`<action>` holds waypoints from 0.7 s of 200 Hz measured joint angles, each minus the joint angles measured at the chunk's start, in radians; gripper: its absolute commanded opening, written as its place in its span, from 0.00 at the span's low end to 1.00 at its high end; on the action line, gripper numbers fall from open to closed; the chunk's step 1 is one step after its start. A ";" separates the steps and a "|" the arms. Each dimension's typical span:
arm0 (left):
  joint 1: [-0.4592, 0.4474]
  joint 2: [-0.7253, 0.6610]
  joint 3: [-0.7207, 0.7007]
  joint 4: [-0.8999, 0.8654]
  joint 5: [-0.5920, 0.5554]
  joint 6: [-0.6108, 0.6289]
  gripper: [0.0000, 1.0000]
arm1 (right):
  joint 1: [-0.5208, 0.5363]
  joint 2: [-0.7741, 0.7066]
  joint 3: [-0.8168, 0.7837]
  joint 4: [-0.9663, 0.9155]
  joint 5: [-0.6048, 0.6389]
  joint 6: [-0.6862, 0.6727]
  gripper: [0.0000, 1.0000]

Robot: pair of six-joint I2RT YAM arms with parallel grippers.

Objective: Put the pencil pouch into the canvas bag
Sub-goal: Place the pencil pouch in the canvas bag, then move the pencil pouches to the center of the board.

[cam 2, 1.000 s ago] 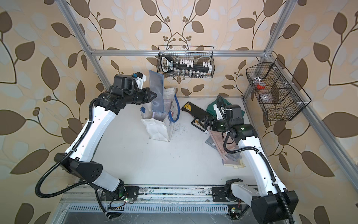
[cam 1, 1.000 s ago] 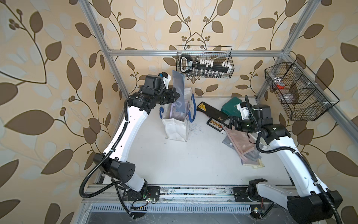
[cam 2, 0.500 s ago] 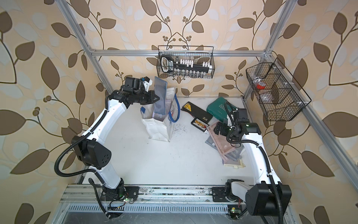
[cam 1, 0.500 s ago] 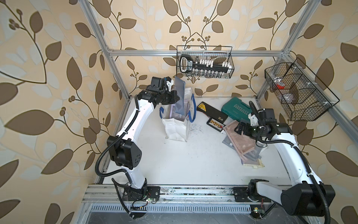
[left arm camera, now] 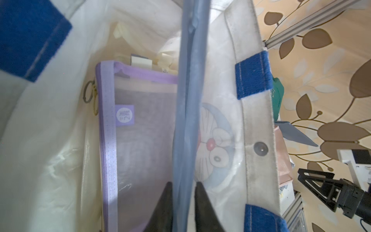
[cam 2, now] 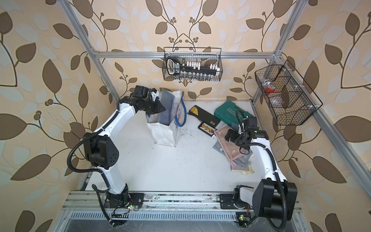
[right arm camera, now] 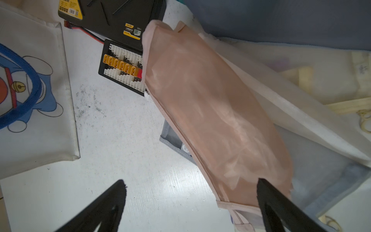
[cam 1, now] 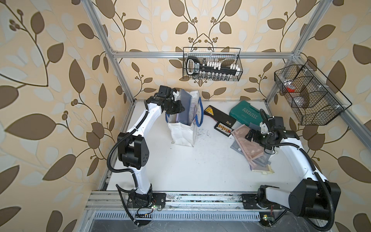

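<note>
The white canvas bag (cam 1: 181, 134) (cam 2: 162, 134) with blue handles stands upright at the back left. A blue-grey pencil pouch (cam 1: 184, 106) (cam 2: 167, 106) (left arm camera: 188, 100) stands on edge in its mouth, its upper part sticking out. My left gripper (cam 1: 180, 109) (cam 2: 163, 109) (left arm camera: 183, 182) straddles the pouch's edge, jaws slightly parted, with a thin gap on one side. A purple mesh pouch (left arm camera: 140, 120) lies deeper in the bag. My right gripper (cam 1: 248, 136) (cam 2: 226, 136) (right arm camera: 190, 180) hangs wide open and empty over the edge of a pink pouch (right arm camera: 210, 100) (cam 1: 251, 148).
The pink pouch tops a pile of several pouches at the right. Behind it lie a green tool case (cam 1: 247, 114), a black case (cam 1: 218, 115) and a connector board (cam 1: 223, 127). Wire baskets (cam 1: 212, 66) (cam 1: 307, 96) hang on the back and right frame.
The left gripper has come down with the blue-grey pouch into the bag's mouth and its jaws have parted. The right gripper has drawn back and dropped over the pouch pile.
</note>
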 measured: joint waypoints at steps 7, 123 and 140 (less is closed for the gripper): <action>0.000 0.000 0.001 -0.012 -0.014 0.003 0.76 | -0.002 0.009 0.000 0.008 0.004 0.001 0.99; -0.237 -0.506 -0.177 -0.056 -0.238 0.058 0.99 | -0.058 0.189 -0.001 0.095 0.064 -0.044 0.98; -0.280 -0.569 -0.236 -0.043 -0.173 0.044 0.99 | -0.068 0.226 -0.002 0.111 0.067 -0.056 0.96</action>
